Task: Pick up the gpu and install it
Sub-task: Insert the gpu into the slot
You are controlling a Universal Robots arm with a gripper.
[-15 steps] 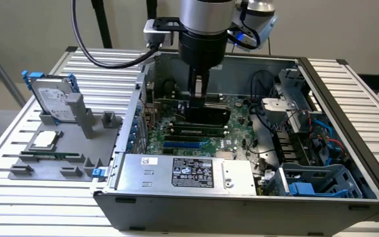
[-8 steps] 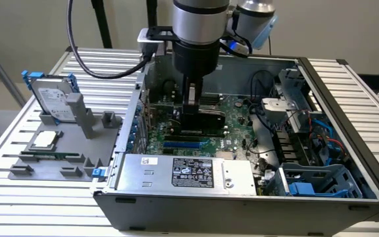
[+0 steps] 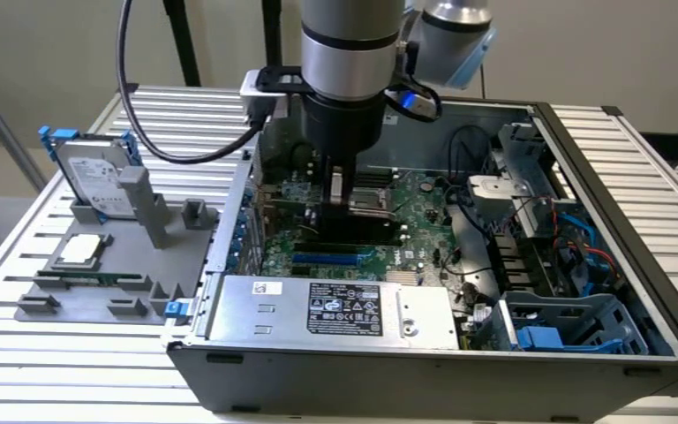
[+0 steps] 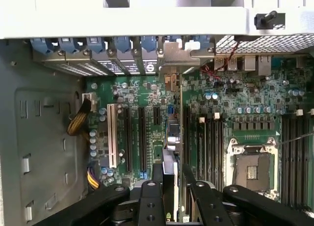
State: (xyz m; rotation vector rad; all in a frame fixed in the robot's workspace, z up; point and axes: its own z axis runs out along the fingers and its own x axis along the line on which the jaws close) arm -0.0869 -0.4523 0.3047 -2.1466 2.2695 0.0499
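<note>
A robotics laboratory or electronics-assembly test cell. An open desktop computer case [image 3: 433, 353] lies on its side on a worktable of slotted aluminium extrusion [image 3: 68, 353], its motherboard [image 3: 416, 208] exposed (expansion slots and an empty processor socket [image 4: 252, 169] appear in the wrist view). An industrial robot arm [image 3: 345, 62] reaches down into the case from above. At the exterior view's left, a grey moulded fixture [image 3: 109, 256] presents loose components in dedicated holders, among them a hard drive with blue rails [image 3: 92, 172]. Plain walls and black stand legs [image 3: 180, 40] form the background.
</note>
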